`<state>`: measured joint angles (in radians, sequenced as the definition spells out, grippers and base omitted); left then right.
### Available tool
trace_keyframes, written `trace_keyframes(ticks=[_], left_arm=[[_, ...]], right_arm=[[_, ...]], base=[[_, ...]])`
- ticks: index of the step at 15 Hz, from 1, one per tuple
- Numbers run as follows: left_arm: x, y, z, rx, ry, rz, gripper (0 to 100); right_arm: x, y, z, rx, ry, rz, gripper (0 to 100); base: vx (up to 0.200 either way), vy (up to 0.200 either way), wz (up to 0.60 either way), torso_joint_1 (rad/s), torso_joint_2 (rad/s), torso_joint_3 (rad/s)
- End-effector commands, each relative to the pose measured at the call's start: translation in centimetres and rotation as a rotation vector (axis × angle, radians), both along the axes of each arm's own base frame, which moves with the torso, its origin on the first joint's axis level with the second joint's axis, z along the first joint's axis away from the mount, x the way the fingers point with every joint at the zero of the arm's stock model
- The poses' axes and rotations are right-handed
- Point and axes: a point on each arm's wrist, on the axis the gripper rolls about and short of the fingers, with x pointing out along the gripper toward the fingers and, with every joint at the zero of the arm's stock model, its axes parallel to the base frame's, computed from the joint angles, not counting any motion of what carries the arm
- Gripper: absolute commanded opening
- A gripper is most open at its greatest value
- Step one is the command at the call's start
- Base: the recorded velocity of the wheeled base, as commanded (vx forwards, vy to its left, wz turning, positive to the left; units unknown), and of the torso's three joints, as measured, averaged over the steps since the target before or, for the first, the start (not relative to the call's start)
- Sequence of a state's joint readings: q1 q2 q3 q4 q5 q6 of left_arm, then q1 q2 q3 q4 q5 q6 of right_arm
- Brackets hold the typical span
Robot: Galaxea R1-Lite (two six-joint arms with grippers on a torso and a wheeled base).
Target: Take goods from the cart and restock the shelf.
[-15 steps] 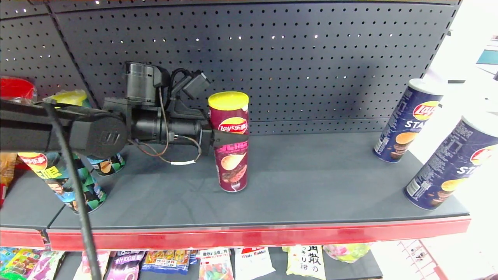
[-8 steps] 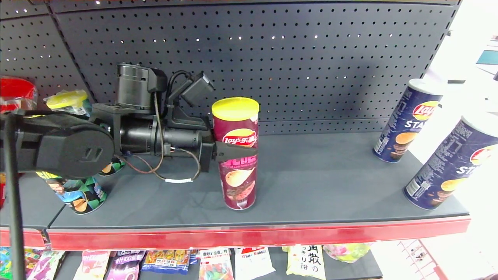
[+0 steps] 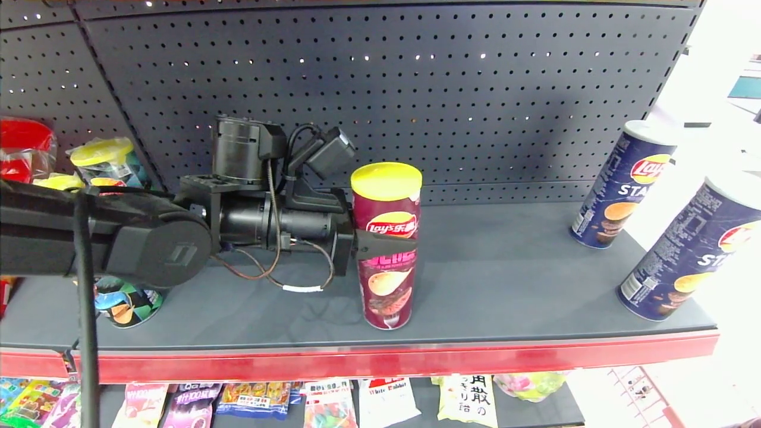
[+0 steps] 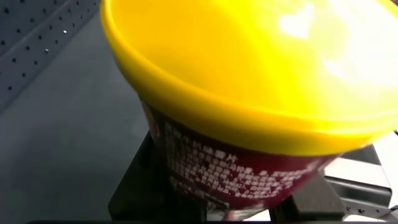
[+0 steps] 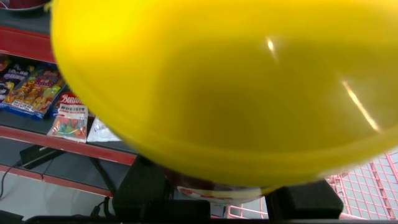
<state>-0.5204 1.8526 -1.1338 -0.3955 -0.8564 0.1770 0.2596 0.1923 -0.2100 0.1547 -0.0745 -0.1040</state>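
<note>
A maroon chip can (image 3: 387, 244) with a yellow lid stands upright near the front edge of the dark shelf (image 3: 505, 279). My left gripper (image 3: 386, 244) comes in from the left and is shut on the can's middle. In the left wrist view the same can (image 4: 249, 81) rises between the black fingers (image 4: 137, 186) of the left gripper (image 4: 230, 202). In the right wrist view my right gripper (image 5: 217, 202) is shut on another yellow-lidded can (image 5: 217, 81), whose lid hides most of the red body below it.
Two blue chip cans (image 3: 618, 184) (image 3: 689, 249) lean at the shelf's right end. More cans (image 3: 101, 157) (image 3: 128, 303) crowd the left end behind my arm. A pegboard (image 3: 416, 89) backs the shelf. Snack bags (image 3: 386, 401) lie below the red shelf edge (image 3: 416, 359). A pink wire cart (image 5: 373, 180) is below my right gripper.
My left arm has carried the maroon can to the right and toward the shelf's front edge, keeping it upright and gripped.
</note>
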Motion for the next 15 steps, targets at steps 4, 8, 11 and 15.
trace_keyframes(ticks=[4, 8, 11, 15], left_arm=[[-0.6, 0.1, -0.3, 0.008, 0.014, -0.005, 0], [-0.8, 0.2, -0.3, 0.008, 0.014, -0.005, 0], [-1.4, 0.4, -0.8, 0.021, 0.025, -0.010, 0], [-1.5, 0.5, -1.1, 0.022, 0.024, -0.004, 0]], right_arm=[[0.0, 0.0, 0.0, -0.001, 0.004, 0.001, 0], [0.0, 0.0, 0.0, -0.001, 0.002, 0.001, 0], [0.0, 0.0, 0.0, -0.003, 0.002, 0.001, 0], [0.0, 0.0, 0.0, -0.003, 0.004, 0.002, 0]], base=[[0.000, 0.000, 0.00, 0.000, 0.00, 0.000], [0.000, 0.000, 0.00, 0.000, 0.00, 0.000], [0.000, 0.000, 0.00, 0.000, 0.00, 0.000], [0.000, 0.000, 0.00, 0.000, 0.00, 0.000]])
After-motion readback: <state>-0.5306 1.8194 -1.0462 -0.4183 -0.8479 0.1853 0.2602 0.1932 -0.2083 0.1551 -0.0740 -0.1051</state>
